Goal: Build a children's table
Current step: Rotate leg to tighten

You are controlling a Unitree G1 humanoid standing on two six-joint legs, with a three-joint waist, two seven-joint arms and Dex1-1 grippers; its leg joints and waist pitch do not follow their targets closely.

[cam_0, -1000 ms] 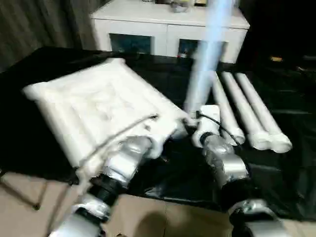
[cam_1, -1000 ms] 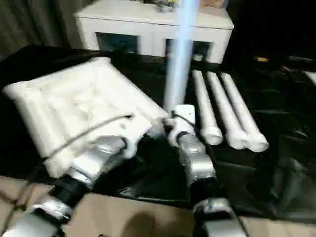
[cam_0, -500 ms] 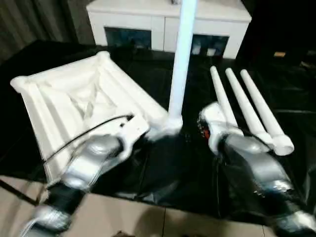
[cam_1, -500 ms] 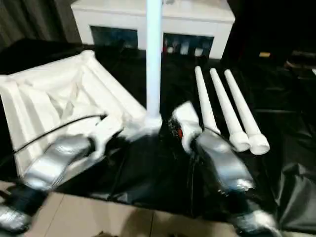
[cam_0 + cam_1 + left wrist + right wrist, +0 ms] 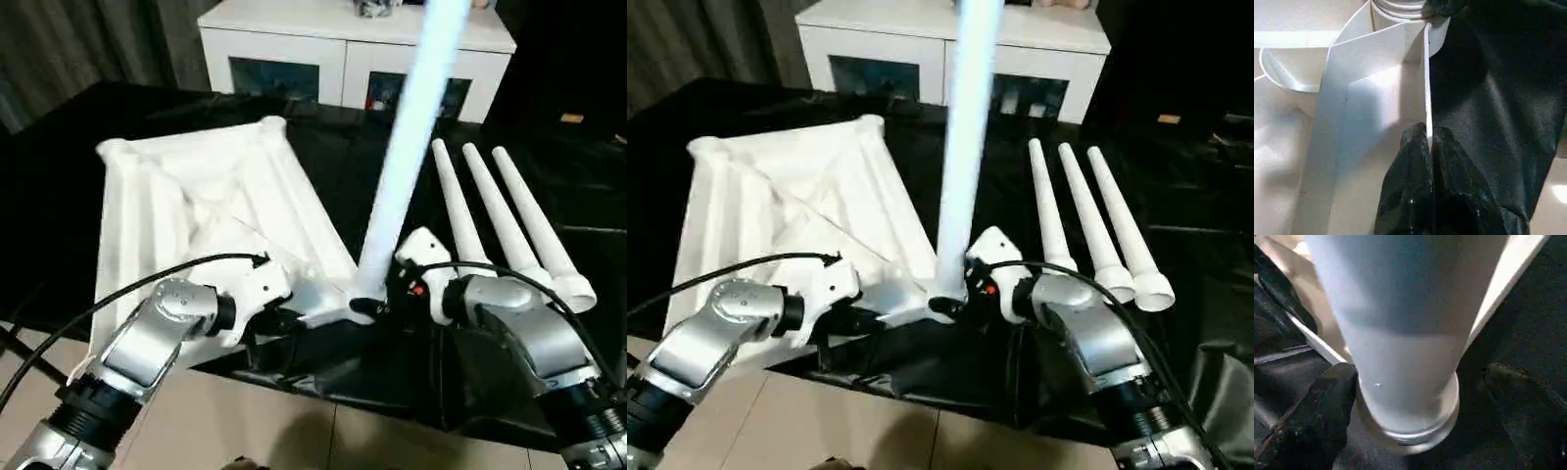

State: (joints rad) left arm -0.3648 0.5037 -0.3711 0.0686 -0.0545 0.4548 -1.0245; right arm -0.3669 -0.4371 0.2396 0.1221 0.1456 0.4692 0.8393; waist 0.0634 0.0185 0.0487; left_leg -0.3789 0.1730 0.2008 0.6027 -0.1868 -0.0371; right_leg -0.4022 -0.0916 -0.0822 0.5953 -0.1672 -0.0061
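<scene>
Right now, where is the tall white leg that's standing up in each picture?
Left eye view: the tall white tapered tube leg rises right of centre, from the near corner socket.
Right eye view: it stands at centre.
Left wrist view: its base ring shows at the top edge.
Right wrist view: it looms between the tool's fingers.
Shared landmark: the white ribbed plastic tabletop.

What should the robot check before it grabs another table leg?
1. Standing leg sits in the corner socket: ok, though it leans.
2. Leg fully pushed in: cannot tell.
3. Left gripper pinches the table top's rim: ok.
4. Right gripper open, a finger on each side of the leg: ok.
5. Three spare legs lie side by side on the black sheet: ok.
</scene>
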